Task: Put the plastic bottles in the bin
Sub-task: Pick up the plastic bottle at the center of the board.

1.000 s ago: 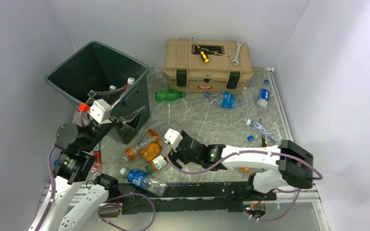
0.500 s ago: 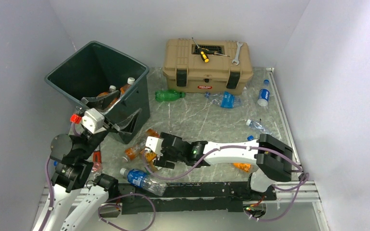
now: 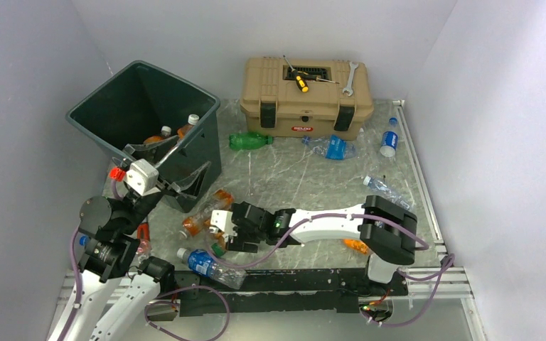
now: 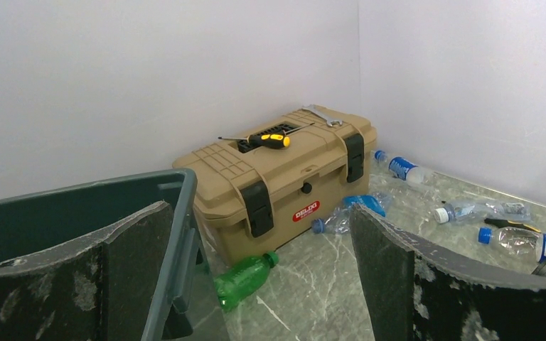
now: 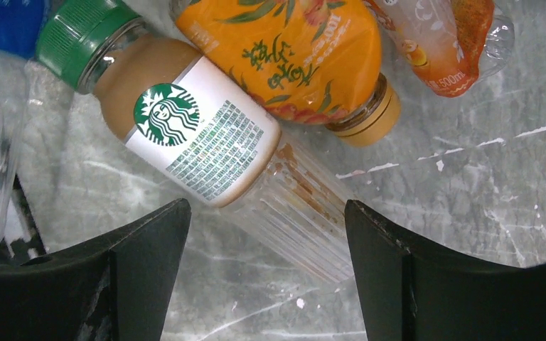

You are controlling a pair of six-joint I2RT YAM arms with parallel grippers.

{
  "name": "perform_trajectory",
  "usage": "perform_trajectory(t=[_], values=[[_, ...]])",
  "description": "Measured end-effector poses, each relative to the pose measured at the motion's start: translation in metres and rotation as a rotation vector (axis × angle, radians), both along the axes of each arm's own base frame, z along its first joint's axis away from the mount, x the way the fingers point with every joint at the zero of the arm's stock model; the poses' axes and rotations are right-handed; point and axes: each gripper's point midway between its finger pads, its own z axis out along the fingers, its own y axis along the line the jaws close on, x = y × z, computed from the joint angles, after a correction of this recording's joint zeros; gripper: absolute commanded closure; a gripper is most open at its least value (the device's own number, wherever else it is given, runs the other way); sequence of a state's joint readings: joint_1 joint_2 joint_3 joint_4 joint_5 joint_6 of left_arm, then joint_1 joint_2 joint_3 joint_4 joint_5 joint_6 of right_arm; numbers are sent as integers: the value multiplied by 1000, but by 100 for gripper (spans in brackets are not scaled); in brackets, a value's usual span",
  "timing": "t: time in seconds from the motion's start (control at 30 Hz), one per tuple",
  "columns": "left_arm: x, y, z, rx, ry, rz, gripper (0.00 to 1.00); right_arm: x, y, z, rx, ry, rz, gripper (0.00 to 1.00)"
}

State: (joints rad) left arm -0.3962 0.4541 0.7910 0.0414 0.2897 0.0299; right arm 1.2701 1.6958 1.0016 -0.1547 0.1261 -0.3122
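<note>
**Coffee bottle (image 5: 206, 145) lies aslant before the right tool (image 5: 264, 213)**

We find it flat on the worktop (image 3: 298, 177) toward the near left corner. It has a green cap and a white label, and it touches an orange bottle (image 5: 306, 42). Its long axis runs diagonally across the tool's gap, cap away to one side, clear base end reaching between the fingers. Those fingers stand wide apart, gripping nothing. We judge the right arm far the nearer. The left tool (image 4: 259, 209), spread wide and empty, hangs beside the bin (image 3: 202, 145) at the far left corner.
</note>
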Motion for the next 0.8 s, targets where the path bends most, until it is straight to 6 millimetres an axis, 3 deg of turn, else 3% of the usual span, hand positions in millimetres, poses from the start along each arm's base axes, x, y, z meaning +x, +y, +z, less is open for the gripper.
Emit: perform_trajectory(t=[0.17,0.27,0.37,0.53,0.67,0.8], values=[[1,0,-1,0,1,1,1,3,7,-9,8,-6,-3,18],[2,0,-3,0,3,2,1,1,3,-24,-27,7,-4,18],[3,-1,-7,4,12,3,1,3,7,-24,-12,4,-7,20],[4,0,-7,2,13,8,1,3,5,-24,-3,-2,-22,35],[4,0,-7,1,13,9,0,-2,-14,-24,-11,-5,-53,53],[4,0,-7,1,13,9,1,-14,-40,-21,-25,2,-90,55]])
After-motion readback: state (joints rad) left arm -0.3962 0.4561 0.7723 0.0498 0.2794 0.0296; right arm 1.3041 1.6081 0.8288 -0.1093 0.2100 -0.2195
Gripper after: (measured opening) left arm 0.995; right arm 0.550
